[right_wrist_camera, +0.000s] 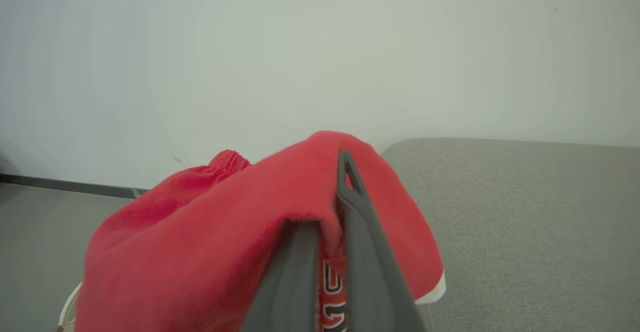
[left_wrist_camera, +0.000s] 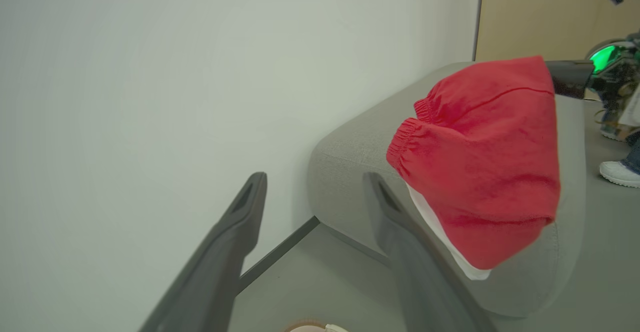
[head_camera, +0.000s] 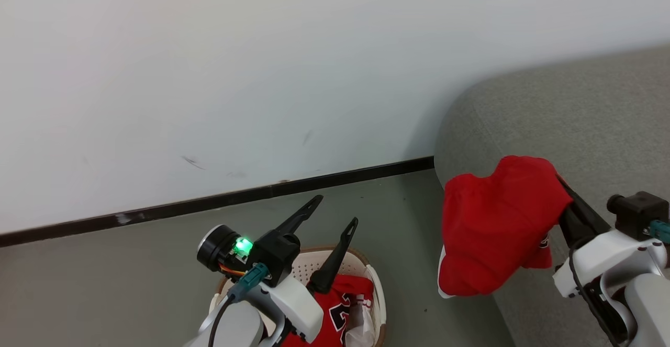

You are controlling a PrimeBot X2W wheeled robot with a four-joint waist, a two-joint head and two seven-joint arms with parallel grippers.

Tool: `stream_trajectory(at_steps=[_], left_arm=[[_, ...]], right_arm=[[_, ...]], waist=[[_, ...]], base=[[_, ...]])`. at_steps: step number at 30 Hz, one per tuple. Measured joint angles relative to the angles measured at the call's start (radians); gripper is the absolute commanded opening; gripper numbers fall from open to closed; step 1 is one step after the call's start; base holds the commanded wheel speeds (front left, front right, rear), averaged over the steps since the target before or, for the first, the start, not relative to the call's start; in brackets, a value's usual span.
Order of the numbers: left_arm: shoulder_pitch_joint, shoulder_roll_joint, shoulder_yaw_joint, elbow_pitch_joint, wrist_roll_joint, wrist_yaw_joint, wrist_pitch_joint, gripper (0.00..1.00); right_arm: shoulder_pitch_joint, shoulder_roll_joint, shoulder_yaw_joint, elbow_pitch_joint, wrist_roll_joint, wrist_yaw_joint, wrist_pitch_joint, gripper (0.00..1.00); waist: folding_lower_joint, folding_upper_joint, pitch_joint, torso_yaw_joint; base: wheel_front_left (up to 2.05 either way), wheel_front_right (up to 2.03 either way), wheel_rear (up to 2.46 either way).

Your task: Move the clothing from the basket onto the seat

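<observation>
My right gripper [right_wrist_camera: 340, 192] is shut on a piece of the clothing, a red garment [head_camera: 492, 226] with an elastic waistband and white trim. It hangs off the fingers at the rounded end of the seat, a grey sofa [head_camera: 576, 116]. I cannot tell whether the cloth touches the sofa. The left wrist view has the same garment [left_wrist_camera: 480, 161] in front of the sofa [left_wrist_camera: 350, 151]. My left gripper [head_camera: 337, 210] stands open and empty above the basket [head_camera: 366, 263]. A red jersey [head_camera: 340, 305] and white cloth [head_camera: 361, 323] lie inside it.
A white wall [head_camera: 261, 75] with a dark baseboard [head_camera: 209, 200] runs behind the basket and meets the sofa's end. Grey floor [head_camera: 104, 273] lies to the left of the basket. A person's white shoe [left_wrist_camera: 620, 172] stands on the floor beyond the sofa.
</observation>
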Motion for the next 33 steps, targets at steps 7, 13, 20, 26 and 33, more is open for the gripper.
stream_trajectory(at_steps=[7,13,20,26,33], left_arm=[[0.018,-0.005,-0.028,0.002,-0.012,-0.007,-0.014,1.0],[0.022,-0.007,-0.052,0.003,-0.033,-0.01,-0.022,1.0],[0.022,-0.007,-0.077,0.006,-0.042,-0.018,-0.027,1.0],[0.022,-0.009,-0.081,0.01,-0.044,-0.017,-0.031,1.0],[0.025,-0.009,-0.077,0.012,-0.045,0.001,-0.039,1.0]], right_arm=[[0.069,-0.008,-0.066,-0.043,-0.008,0.0,0.0,0.0],[0.138,-0.01,-0.112,-0.082,-0.018,0.0,0.0,0.0],[0.202,-0.01,-0.158,-0.133,-0.026,0.0,0.0,0.0],[0.242,-0.006,-0.152,-0.171,-0.038,0.0,0.0,0.0],[0.244,0.012,-0.165,-0.187,-0.052,0.0,0.021,0.0]], waist=[[0.0,0.0,-0.001,-0.046],[0.0,0.0,-0.002,-0.095],[0.0,0.0,-0.003,-0.157],[0.0,0.0,-0.003,-0.209],[0.0,0.0,0.002,-0.264]], base=[[0.0,0.0,0.0],[0.0,0.0,0.0],[0.0,0.0,0.0],[0.0,0.0,0.0],[0.0,0.0,0.0]])
